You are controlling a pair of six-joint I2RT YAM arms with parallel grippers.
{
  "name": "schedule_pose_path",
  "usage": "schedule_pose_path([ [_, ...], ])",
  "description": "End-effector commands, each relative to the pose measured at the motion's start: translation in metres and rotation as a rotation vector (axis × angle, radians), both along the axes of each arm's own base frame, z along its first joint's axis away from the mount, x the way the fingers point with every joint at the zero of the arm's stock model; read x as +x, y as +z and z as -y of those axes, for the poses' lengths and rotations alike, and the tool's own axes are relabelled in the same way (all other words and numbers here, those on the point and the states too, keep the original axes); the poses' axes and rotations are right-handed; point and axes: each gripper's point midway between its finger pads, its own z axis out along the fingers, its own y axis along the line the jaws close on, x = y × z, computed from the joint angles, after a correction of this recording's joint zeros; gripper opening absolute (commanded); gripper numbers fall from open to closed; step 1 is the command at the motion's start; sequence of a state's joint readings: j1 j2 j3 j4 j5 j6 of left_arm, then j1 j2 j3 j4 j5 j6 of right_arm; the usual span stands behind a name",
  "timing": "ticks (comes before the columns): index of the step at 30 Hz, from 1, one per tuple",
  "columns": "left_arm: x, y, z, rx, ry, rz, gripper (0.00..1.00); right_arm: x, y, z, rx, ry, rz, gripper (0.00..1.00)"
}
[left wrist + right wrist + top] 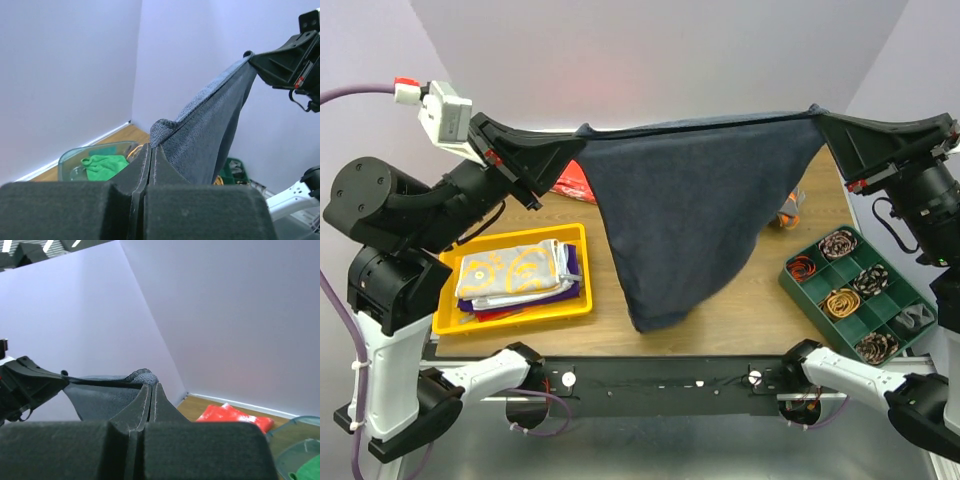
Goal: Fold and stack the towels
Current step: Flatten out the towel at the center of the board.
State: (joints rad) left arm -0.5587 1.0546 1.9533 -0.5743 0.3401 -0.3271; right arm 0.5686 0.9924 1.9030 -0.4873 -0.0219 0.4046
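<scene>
Above the bench, top view: you have the dark navy terry towel (690, 220) strung by its top hem between both arms, hanging over the wooden table (760, 310). The left gripper (582, 135) is pinched fully closed on the left corner and the right gripper (817, 112) likewise on the right. The lower part drapes to a skewed point (its lower corners cannot be made out). A folded grey-and-yellow circle-patterned towel (510, 272) tops the stack in the yellow plastic tray (445, 320).

Left wrist view: the left gripper (150, 147) has its jaws together with the towel (210, 135) bunched at the tips. A bright green towel (105, 165) lies in a clear plastic tub (67, 160) below.

Right wrist view: the right gripper (151, 386) shows the same clamp, the hem (105, 395) running taut toward the left arm. A red plastic bag with white print (232, 417) lies on the wood.

Judgement: light, limp and non-slippery. Hold the corners. Lay it on the bare wood between the tray and the green compartment box (800, 290), keeping the hanging tip off both rims.
</scene>
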Motion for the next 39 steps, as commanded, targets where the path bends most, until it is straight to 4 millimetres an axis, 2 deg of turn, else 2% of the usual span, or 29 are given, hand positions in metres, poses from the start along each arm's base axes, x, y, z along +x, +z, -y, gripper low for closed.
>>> schedule_pose_path([
  [1,0.009,0.012,-0.011,-0.093,0.071,-0.058,0.0,0.011,0.01,-0.006,0.048,0.008,0.001,0.01],
  [3,0.03,0.006,-0.018,-0.108,0.165,-0.109,0.0,0.023,0.005,-0.013,0.042,0.002,-0.014,0.01],
  [4,0.043,0.0,-0.016,-0.101,0.196,-0.135,0.0,0.043,-0.007,-0.017,0.032,-0.035,-0.052,0.01],
  [5,0.056,-0.006,-0.019,-0.099,0.252,-0.162,0.0,0.054,-0.012,-0.018,0.018,-0.064,-0.06,0.01],
  [6,0.065,-0.011,-0.017,-0.088,0.272,-0.179,0.0,0.067,-0.017,-0.02,0.007,-0.094,-0.069,0.01],
  [7,0.084,-0.021,-0.011,-0.062,0.296,-0.206,0.0,0.091,-0.03,-0.02,-0.006,-0.163,-0.112,0.01],
  [10,0.114,-0.035,0.003,-0.019,0.321,-0.239,0.0,0.122,-0.041,-0.018,-0.049,-0.272,-0.131,0.01],
  [11,0.12,-0.035,0.005,-0.014,0.326,-0.236,0.0,0.138,-0.05,-0.023,-0.085,-0.298,-0.139,0.01],
  [15,0.145,-0.043,0.01,0.031,0.355,-0.246,0.0,0.162,-0.06,-0.029,-0.125,-0.347,-0.144,0.01],
  [17,0.16,-0.057,0.014,0.064,0.367,-0.265,0.0,0.172,-0.072,-0.032,-0.156,-0.364,-0.154,0.01],
  [18,0.166,-0.063,0.014,0.074,0.374,-0.273,0.0,0.183,-0.089,-0.037,-0.18,-0.373,-0.173,0.01],
  [19,0.181,-0.083,0.012,0.096,0.394,-0.307,0.0,0.19,-0.097,-0.036,-0.187,-0.398,-0.183,0.01],
  [21,0.195,-0.091,0.012,0.08,0.382,-0.32,0.0,0.209,-0.119,-0.038,-0.235,-0.444,-0.195,0.01],
  [22,0.211,-0.101,0.005,0.081,0.403,-0.343,0.0,0.219,-0.125,-0.031,-0.246,-0.484,-0.208,0.01],
  [24,0.227,-0.113,0.005,0.09,0.396,-0.358,0.0,0.235,-0.134,-0.026,-0.264,-0.519,-0.216,0.01],
  [25,0.241,-0.126,0.006,0.106,0.4,-0.38,0.0,0.249,-0.145,-0.022,-0.281,-0.541,-0.234,0.01],
  [26,0.251,-0.129,0.001,0.106,0.411,-0.381,0.0,0.255,-0.149,-0.021,-0.287,-0.541,-0.239,0.01],
  [28,0.268,-0.149,0.006,0.133,0.389,-0.419,0.0,0.27,-0.165,-0.022,-0.309,-0.548,-0.268,0.01],
  [31,0.279,-0.17,0.009,0.155,0.374,-0.46,0.0,0.281,-0.191,-0.025,-0.345,-0.542,-0.318,0.01],
  [32,0.282,-0.187,0.011,0.166,0.366,-0.485,0.0,0.283,-0.21,-0.028,-0.366,-0.535,-0.351,0.01],
  [34,0.278,-0.202,0.013,0.152,0.355,-0.522,0.0,0.283,-0.234,-0.028,-0.384,-0.53,-0.392,0.01],
  [35,0.278,-0.23,0.014,0.156,0.35,-0.571,0.0,0.282,-0.249,-0.029,-0.384,-0.521,-0.423,0.01],
  [36,0.274,-0.243,0.016,0.149,0.339,-0.596,0.0,0.277,-0.276,-0.028,-0.408,-0.512,-0.467,0.01],
  [37,0.265,-0.247,0.017,0.132,0.32,-0.603,0.0,0.273,-0.294,-0.027,-0.413,-0.506,-0.503,0.01],
  [38,0.259,-0.286,0.019,0.123,0.314,-0.68,0.0,0.268,-0.309,-0.029,-0.385,-0.492,-0.547,0.01],
  [39,0.254,-0.301,0.02,0.117,0.311,-0.705,0.0,0.255,-0.341,-0.026,-0.401,-0.473,-0.604,0.01],
])
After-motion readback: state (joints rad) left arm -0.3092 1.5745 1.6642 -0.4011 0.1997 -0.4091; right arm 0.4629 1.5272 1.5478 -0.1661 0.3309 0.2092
